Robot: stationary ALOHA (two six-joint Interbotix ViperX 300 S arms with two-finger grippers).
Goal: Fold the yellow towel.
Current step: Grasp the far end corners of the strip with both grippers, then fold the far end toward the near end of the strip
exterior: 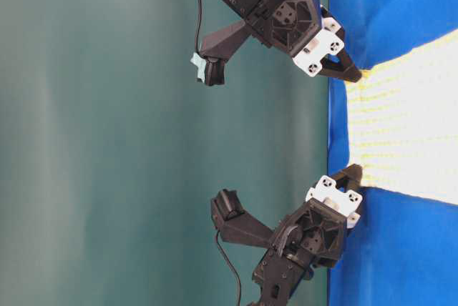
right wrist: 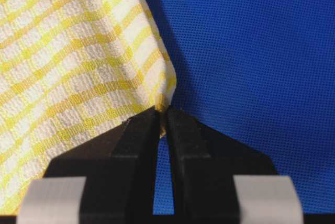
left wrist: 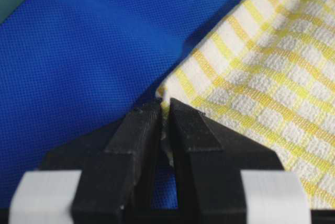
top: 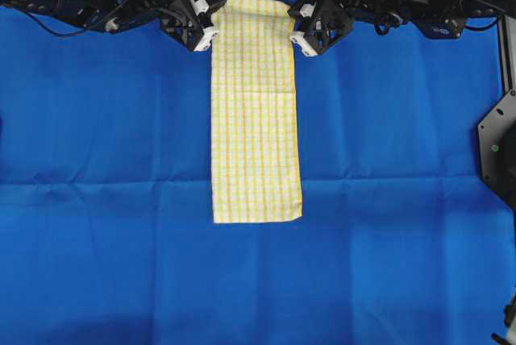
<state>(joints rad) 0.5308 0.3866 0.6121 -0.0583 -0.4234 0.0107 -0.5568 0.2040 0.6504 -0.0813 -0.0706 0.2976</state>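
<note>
Yellow towel [top: 255, 111] lies as a long narrow strip down the centre of the overhead frame, flat on the blue sheet [top: 105, 119]. Its near short hem sits at lower centre; the far end is at top centre, between the two arms.

Left gripper [top: 209, 31] is pinched onto the far corner at upper left of the strip; in the left wrist view the tips are together with the hem caught between them. Right gripper [top: 301, 37] is clamped the same way on the opposite far corner, confirmed in the right wrist view.

My read: you're at grasp-complete, fold not yet started. Next move calls for lifting both corners evenly and carrying them toward the near hem, edges aligned.

Nothing else on the sheet in the way. Black bracket [top: 498, 147] at right edge is well apart.
</note>
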